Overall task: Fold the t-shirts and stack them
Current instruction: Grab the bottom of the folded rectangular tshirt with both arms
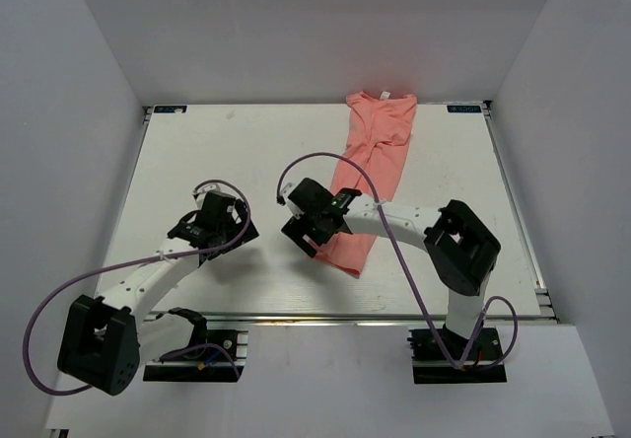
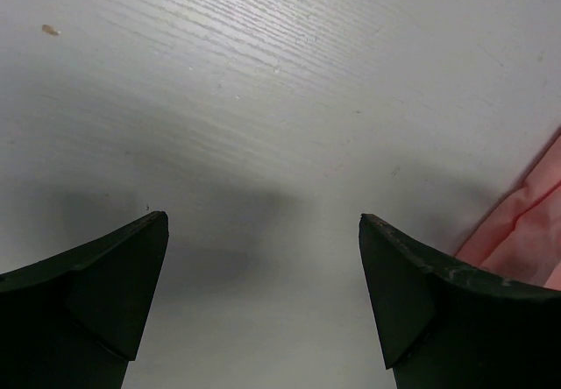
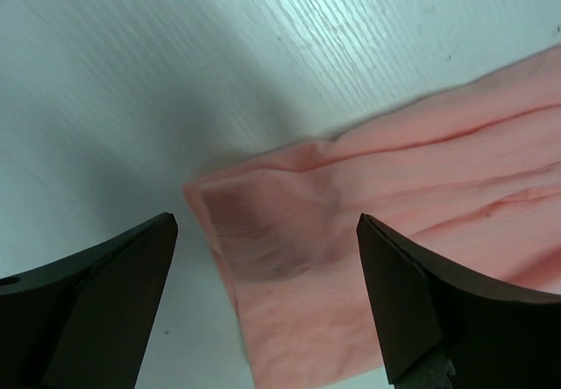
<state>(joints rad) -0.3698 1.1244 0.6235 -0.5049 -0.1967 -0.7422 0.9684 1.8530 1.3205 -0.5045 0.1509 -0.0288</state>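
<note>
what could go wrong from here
1. The right gripper hangs open over the near corner of the t-shirt, where layers overlap; it might pinch only the top layer and undo the fold.
2. The left gripper is open over bare table, so a one-armed pull may drag the cloth crooked.
3. The collar end lies at the far table edge and could slip off.

Robot lab cell. White table (image 1: 217,152) boxed in by plain white walls (image 1: 296,34). Aluminium rail (image 1: 325,320) along its near edge.
</note>
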